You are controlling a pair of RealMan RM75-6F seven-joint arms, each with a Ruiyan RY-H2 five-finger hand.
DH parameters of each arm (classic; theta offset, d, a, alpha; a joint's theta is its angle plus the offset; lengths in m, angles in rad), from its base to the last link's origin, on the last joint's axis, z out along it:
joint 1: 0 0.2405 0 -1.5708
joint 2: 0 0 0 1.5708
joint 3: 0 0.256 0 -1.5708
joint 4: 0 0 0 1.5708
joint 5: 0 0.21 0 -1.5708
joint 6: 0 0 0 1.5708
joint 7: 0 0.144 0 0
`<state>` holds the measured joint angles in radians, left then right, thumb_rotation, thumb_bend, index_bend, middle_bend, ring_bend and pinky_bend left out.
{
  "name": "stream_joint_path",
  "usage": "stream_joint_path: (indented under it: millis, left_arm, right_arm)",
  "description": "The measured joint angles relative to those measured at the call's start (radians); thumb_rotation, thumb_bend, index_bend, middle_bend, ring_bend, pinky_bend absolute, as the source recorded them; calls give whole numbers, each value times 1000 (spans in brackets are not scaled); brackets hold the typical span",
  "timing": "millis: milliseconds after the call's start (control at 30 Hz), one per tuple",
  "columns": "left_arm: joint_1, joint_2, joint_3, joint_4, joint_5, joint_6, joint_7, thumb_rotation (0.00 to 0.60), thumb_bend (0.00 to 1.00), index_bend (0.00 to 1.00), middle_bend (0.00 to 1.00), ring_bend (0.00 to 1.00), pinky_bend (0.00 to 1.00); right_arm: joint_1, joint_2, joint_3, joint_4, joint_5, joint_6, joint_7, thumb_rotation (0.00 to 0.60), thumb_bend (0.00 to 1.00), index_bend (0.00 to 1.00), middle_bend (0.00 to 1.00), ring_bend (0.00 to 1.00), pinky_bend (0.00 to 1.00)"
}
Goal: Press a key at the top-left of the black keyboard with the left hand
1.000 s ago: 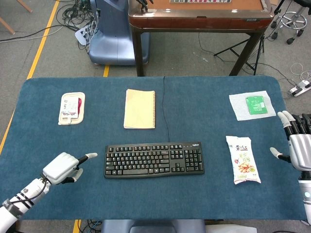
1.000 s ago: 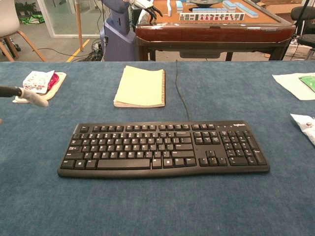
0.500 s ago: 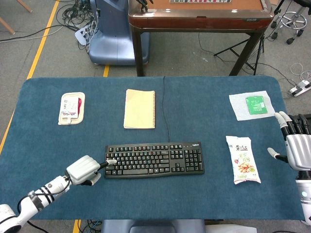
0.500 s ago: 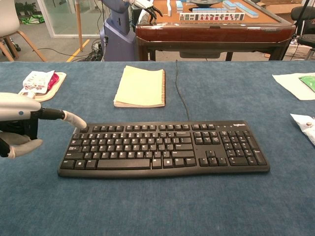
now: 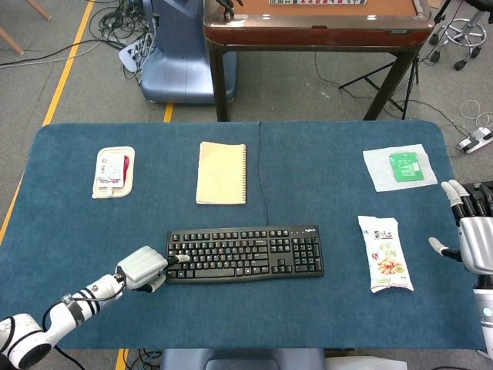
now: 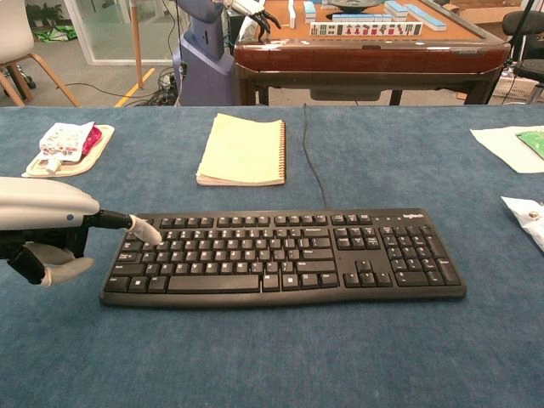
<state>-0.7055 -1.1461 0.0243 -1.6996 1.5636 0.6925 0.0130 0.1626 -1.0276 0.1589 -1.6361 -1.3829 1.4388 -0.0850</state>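
Observation:
The black keyboard lies across the middle of the blue table, also seen in the chest view. My left hand sits at the keyboard's left end, most fingers curled in and one finger stretched out. That fingertip hovers just above keys in the upper-left block, a row or two below the top-left corner. The left hand holds nothing. My right hand hovers at the table's right edge, fingers spread and empty, shown only in the head view.
A yellow notebook lies behind the keyboard, with the keyboard's cable running past it. A small pouch sits far left. A snack packet lies right of the keyboard, and a green packet on white paper beyond it.
My left hand moved right from the open table to the keyboard's left end. Its outstretched finger then moved from the top-left corner down to just above the upper-left keys. The right hand barely shifted.

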Motion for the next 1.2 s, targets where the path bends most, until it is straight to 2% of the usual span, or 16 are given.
stream_joint_path:
  millis: [300, 1200]
  left_arm:
    - [-4, -23, 13, 22, -66, -16, 50, 600, 585, 141, 1000, 1000, 1000]
    - [-29, -50, 37, 44, -146, -36, 111, 600, 585, 144, 1000, 1000, 1000]
  right_arm:
    - [-7, -3, -3, 6, -5, 11, 8, 600, 24, 9, 77, 97, 37]
    - [-21, -6, -3, 20, -3, 25, 17, 600, 23, 8, 77, 97, 37]
